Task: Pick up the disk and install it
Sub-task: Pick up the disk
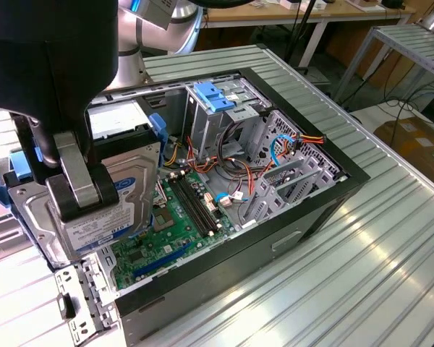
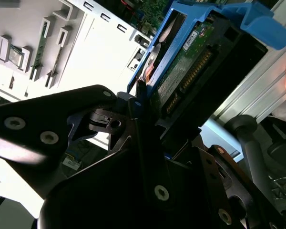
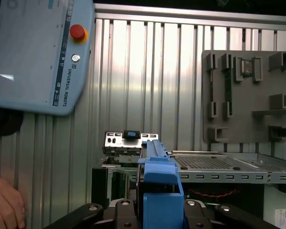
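Observation:
The disk [image 1: 123, 206], a silver hard drive with a blue-and-white label in a bright blue carrier, hangs tilted over the open computer case's rim at the exterior view's left. My gripper [image 1: 78, 194] is shut on it, one grey finger across its labelled face. In the second wrist view the disk [image 2: 190, 62] shows its green circuit side and connector edge, clamped in the dark gripper [image 2: 145, 114]. The first wrist view looks along the blue carrier [image 3: 159, 183] held in the gripper [image 3: 157, 210], with the case's metal frame [image 3: 219, 164] beyond.
The open computer case [image 1: 347, 181] lies on a ribbed metal table [image 1: 362, 275], with motherboard [image 1: 184, 213], cables and a drive cage with a light-blue latch [image 1: 213, 97] inside. A teach pendant [image 3: 33, 52], a person's hand [image 3: 5, 205] and a grey fixture plate [image 3: 248, 90] lie nearby.

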